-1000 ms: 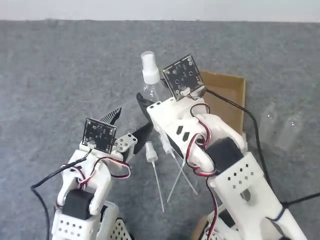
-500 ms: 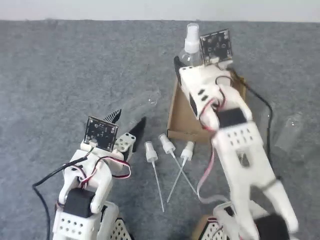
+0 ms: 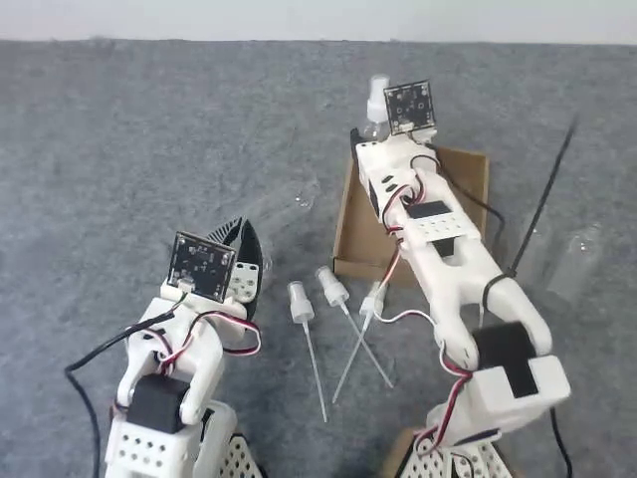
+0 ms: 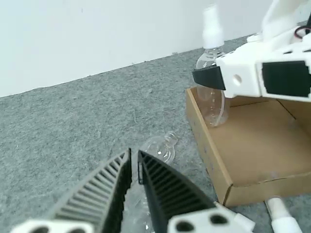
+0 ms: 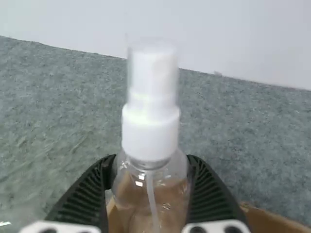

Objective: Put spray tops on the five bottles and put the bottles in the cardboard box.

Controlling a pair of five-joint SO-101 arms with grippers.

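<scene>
My right gripper (image 3: 370,141) is shut on a clear bottle (image 3: 376,104) fitted with a white spray top, held upright over the far left corner of the cardboard box (image 3: 360,231). In the right wrist view the black fingers (image 5: 81,196) clasp the bottle (image 5: 150,145) below its neck. In the left wrist view the same bottle (image 4: 214,92) hangs just over the box (image 4: 252,145). My left gripper (image 3: 246,249) is shut with nothing in it, just short of an uncapped clear bottle (image 3: 284,206) (image 4: 159,148) lying on the mat. Three loose spray tops (image 3: 301,299) lie in front of the box.
Two more clear bottles (image 3: 585,261) (image 3: 532,244) lie on the grey mat to the right of the box. The long tubes of the spray tops (image 3: 348,363) cross between the two arm bases. Open mat stretches to the far left.
The right arm carried the capped bottle from the middle of the table out over the box's far left corner. The left gripper's fingers closed from open to shut.
</scene>
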